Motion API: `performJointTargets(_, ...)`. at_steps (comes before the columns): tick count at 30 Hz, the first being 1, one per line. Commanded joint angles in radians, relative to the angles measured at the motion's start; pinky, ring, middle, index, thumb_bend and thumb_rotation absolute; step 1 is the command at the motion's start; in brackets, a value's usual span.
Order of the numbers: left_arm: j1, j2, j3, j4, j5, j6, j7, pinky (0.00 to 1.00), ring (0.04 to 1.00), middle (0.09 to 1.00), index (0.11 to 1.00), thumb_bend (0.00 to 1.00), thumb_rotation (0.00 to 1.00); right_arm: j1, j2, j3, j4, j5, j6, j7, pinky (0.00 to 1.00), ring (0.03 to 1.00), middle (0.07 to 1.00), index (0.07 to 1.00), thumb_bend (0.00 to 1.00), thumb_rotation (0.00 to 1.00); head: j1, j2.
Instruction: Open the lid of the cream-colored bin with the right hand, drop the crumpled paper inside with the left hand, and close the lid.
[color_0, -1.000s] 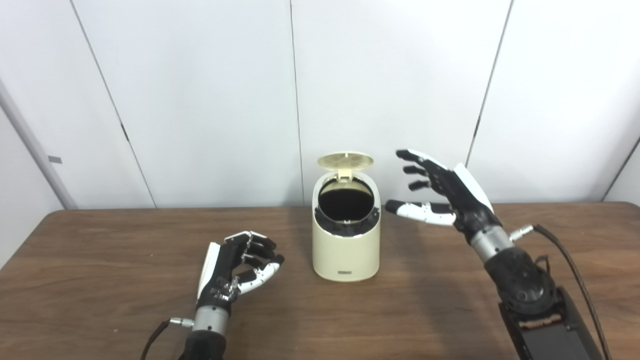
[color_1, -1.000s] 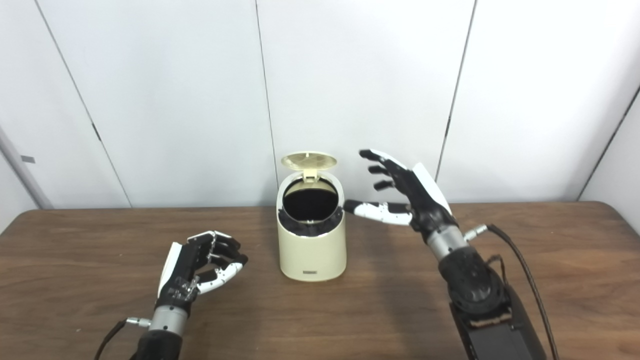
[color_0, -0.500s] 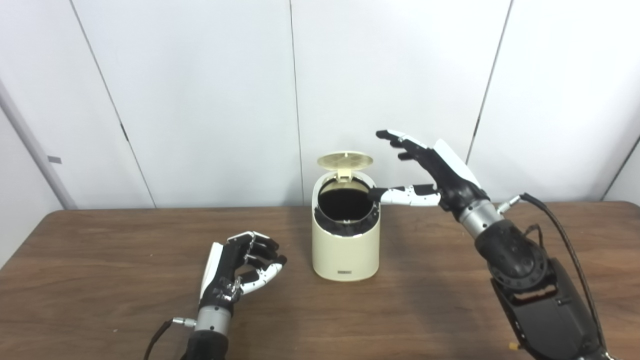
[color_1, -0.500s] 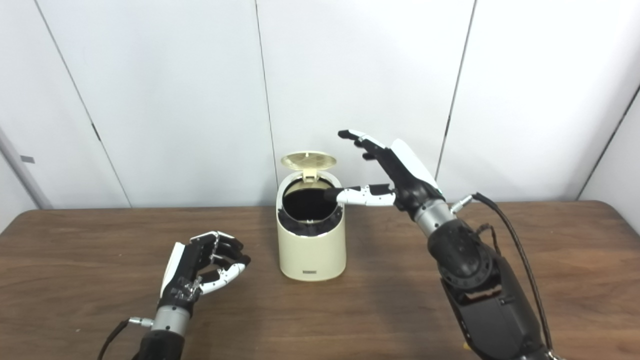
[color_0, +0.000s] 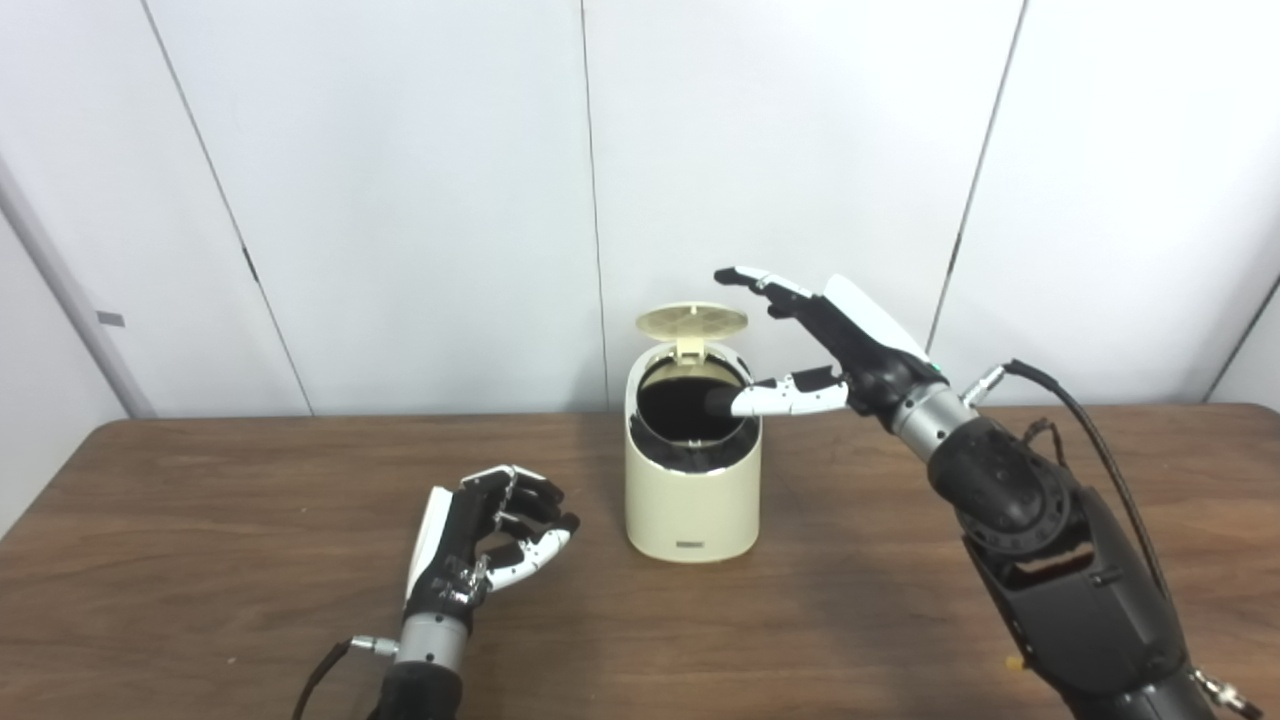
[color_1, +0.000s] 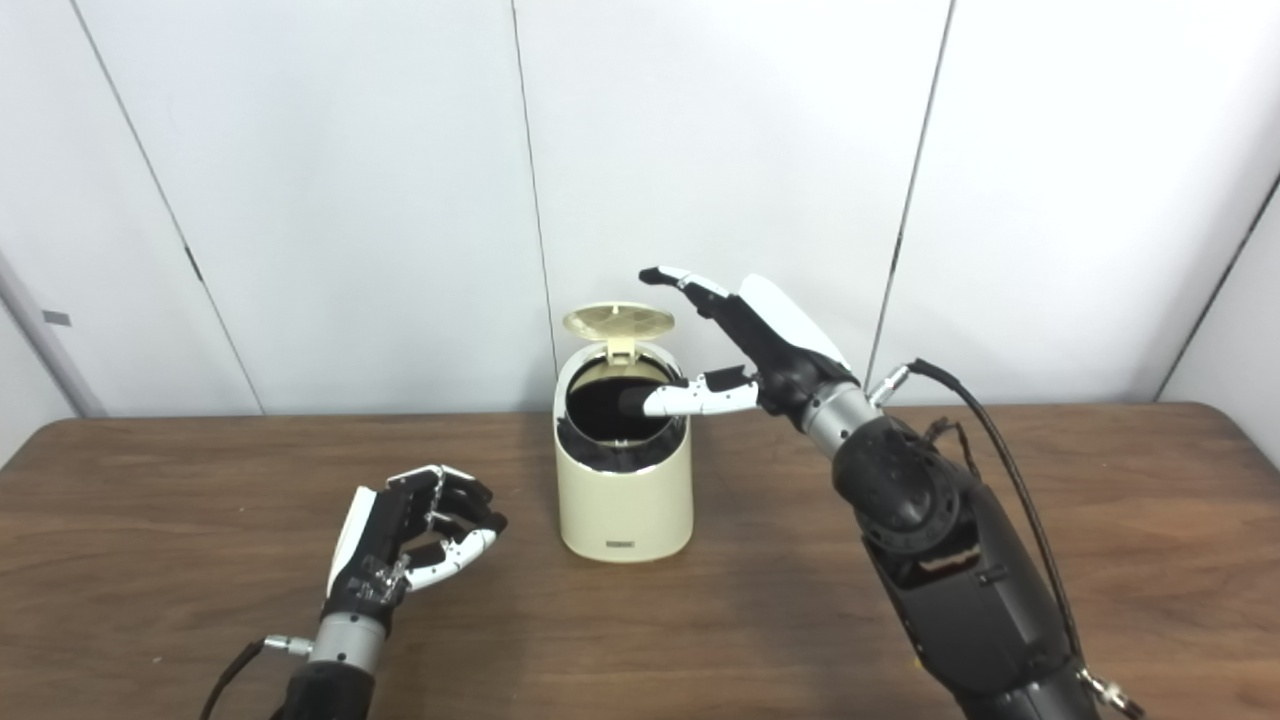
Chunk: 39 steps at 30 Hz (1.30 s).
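Observation:
The cream-colored bin (color_0: 690, 500) stands mid-table with its round lid (color_0: 692, 320) tipped up at the back and a dark opening below it. No crumpled paper shows anywhere; the bin's inside is too dark to read. My right hand (color_0: 850, 345) is open just right of the bin. Its fingers reach out beside and slightly above the lid's right edge, and its thumb lies across the right rim of the opening. My left hand (color_0: 480, 540) rests low over the table to the bin's front left, fingers curled in with nothing visible in them.
The brown wooden table (color_0: 200, 520) runs the full width of the view, and white wall panels (color_0: 400, 200) stand close behind the bin. A black cable (color_0: 1090, 430) trails from my right forearm.
My right hand has moved up and left, from clear of the bin to its rim and beside the lid. The lid stays up. My left hand has barely shifted.

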Motion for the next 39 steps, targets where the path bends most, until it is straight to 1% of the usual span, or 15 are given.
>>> performJointTargets(1,-0.043,0.0,0.0,-0.024,-0.002,-0.03,0.007,0.48,0.569,0.498,0.496,0.52,0.0,-0.07,-0.017,0.005,-0.006,-0.023,-0.021,-0.006,0.84,0.929,0.925,0.897,0.68,0.53,-0.001,0.003)
performJointTargets(7,-0.045,-0.001,0.002,-0.029,-0.001,-0.019,0.007,0.47,0.567,0.495,0.5,0.52,0.0,-0.083,-0.021,0.024,0.043,-0.033,-0.088,-0.008,0.79,0.887,0.893,0.869,0.7,0.51,0.004,0.007)
performJointTargets(14,-0.047,-0.006,0.004,-0.032,-0.006,-0.015,0.006,0.46,0.558,0.493,0.503,0.52,0.0,-0.089,-0.024,0.039,0.057,-0.046,-0.115,0.005,0.79,0.885,0.886,0.862,0.71,0.51,0.006,0.014)
performJointTargets(19,-0.049,-0.009,0.003,-0.034,-0.003,-0.016,0.008,0.47,0.562,0.493,0.503,0.52,0.0,-0.101,-0.052,0.059,0.055,-0.058,-0.153,0.03,0.78,0.884,0.886,0.868,0.69,0.53,0.008,0.019)
performJointTargets(21,-0.049,-0.009,0.001,-0.035,0.0,-0.018,0.007,0.46,0.554,0.492,0.505,0.52,0.0,-0.102,-0.066,0.067,0.043,-0.067,-0.164,0.041,0.77,0.868,0.87,0.857,0.7,0.53,0.01,0.02)
performJointTargets(24,-0.049,-0.01,0.002,-0.034,-0.002,-0.017,0.006,0.46,0.55,0.491,0.507,0.52,0.0,-0.099,-0.083,0.072,0.026,-0.068,-0.172,0.059,0.75,0.858,0.861,0.846,0.71,0.53,0.01,0.023)
performJointTargets(30,-0.047,-0.011,0.001,-0.032,0.0,-0.016,0.007,0.45,0.547,0.489,0.509,0.52,0.0,-0.087,-0.101,0.062,-0.005,-0.064,-0.176,0.089,0.75,0.849,0.852,0.829,0.71,0.53,0.014,0.028)
performJointTargets(31,-0.047,-0.011,0.001,-0.034,-0.002,-0.015,0.006,0.45,0.546,0.489,0.51,0.52,0.0,-0.084,-0.105,0.061,-0.011,-0.063,-0.175,0.096,0.75,0.849,0.85,0.827,0.71,0.53,0.016,0.036)
performJointTargets(35,-0.047,-0.013,0.002,-0.038,-0.003,-0.01,0.005,0.47,0.556,0.49,0.509,0.52,0.0,-0.075,-0.119,0.058,-0.034,-0.059,-0.168,0.124,0.77,0.867,0.857,0.826,0.7,0.54,0.016,0.036)
performJointTargets(36,-0.047,-0.013,0.002,-0.04,-0.002,-0.007,0.005,0.47,0.557,0.489,0.509,0.52,0.0,-0.074,-0.121,0.057,-0.039,-0.058,-0.169,0.128,0.78,0.868,0.855,0.824,0.7,0.55,0.017,0.043)
performJointTargets(39,-0.048,-0.014,0.0,-0.041,0.001,-0.008,0.006,0.46,0.554,0.489,0.509,0.52,0.0,-0.069,-0.128,0.057,-0.043,-0.062,-0.177,0.131,0.77,0.866,0.85,0.82,0.7,0.56,0.017,0.043)
